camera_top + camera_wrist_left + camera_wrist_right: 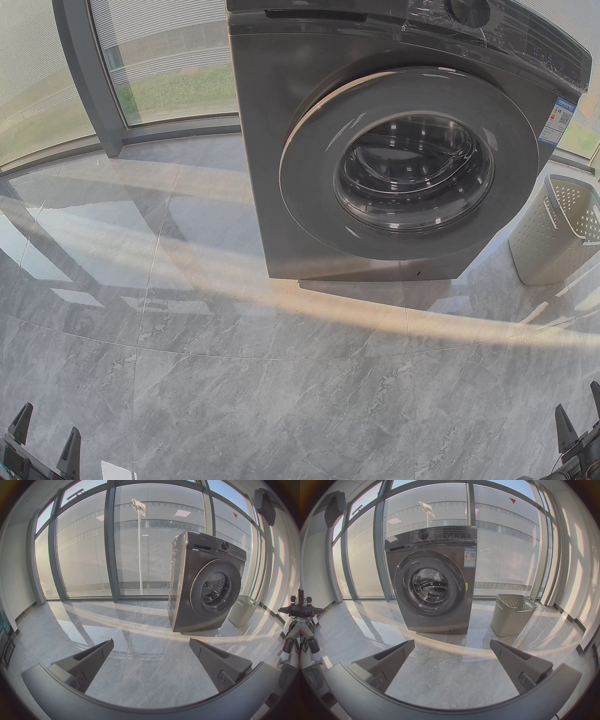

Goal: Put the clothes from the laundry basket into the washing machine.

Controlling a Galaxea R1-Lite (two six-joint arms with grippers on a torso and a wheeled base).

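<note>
The washing machine (440, 623) has a blue and white sticker (470, 557) on its front, up in the corner beside the round door (429, 587). The sticker has rows of tiny print, too small to read. A little yellow sticker (466, 587) sits lower on the same side, just beside the door, and its words cannot be made out. Pale letters (203, 537) stand on the top front strip of the machine. Small light marks (553, 59) show on the control panel (519, 37), too tiny to read. A red triangle (512, 500) sits high up on the window glass (503, 542).
</note>
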